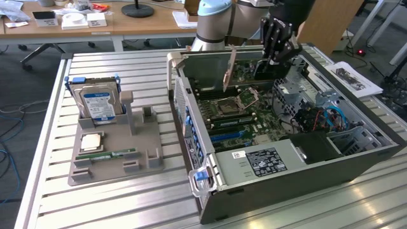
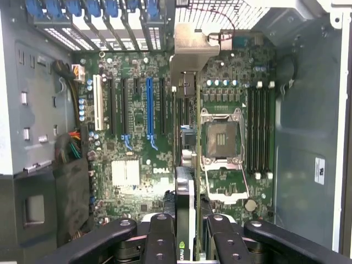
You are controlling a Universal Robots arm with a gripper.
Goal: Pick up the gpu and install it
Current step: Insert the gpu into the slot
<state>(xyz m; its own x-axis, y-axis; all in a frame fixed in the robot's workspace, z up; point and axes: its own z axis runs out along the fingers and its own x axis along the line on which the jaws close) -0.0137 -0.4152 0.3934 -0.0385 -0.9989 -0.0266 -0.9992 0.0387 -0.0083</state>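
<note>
Install step: gpu [image 2: 188, 192] in hand over the board, not seated

Gripper [image 2: 188, 236] is clamped on the gpu, held edge-on inside the case [image 1: 279, 167] toward its far end. It hangs above the board [image 2: 132, 170] between the blue slot [image 2: 148, 104] and the CPU socket [image 2: 220, 137]. Seating looks to need the card edge square over its slot, bracket at the rear opening, then a straight press

- It looked like a robotics lab: a slatted metal bench [image 1: 127, 200] bore an opened computer tower [image 1: 286, 176].
- Wooden office desks [image 1: 152, 26] stood at eleven o'clock, with a wheeled chair [image 1: 41, 50] beneath.
</note>
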